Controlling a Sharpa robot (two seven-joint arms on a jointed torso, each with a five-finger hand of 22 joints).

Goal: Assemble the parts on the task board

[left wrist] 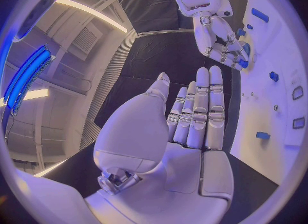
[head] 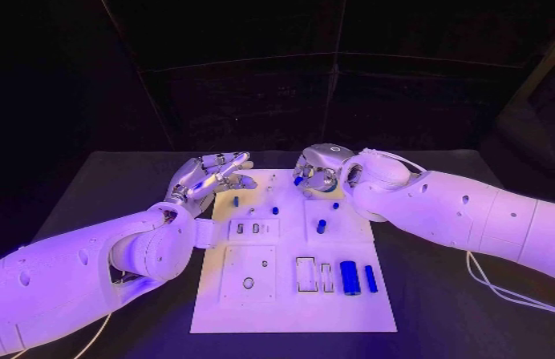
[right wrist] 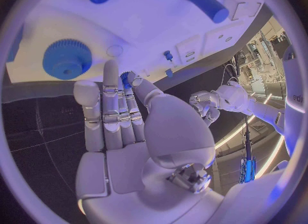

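Right hand pinches a small blue part in its fingers above the board's far edge; left hand hovers released beside its far-left corner. Lower slowly, part upright over its socket

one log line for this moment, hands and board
left hand: open, beside task board far-left corner | right hand: pinching small blue part over board's far edge | blue cylinders: lying near-right

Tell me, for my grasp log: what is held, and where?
Right hand pinches a small blue part between its fingers; where on it cannot be told. Left hand holds nothing.
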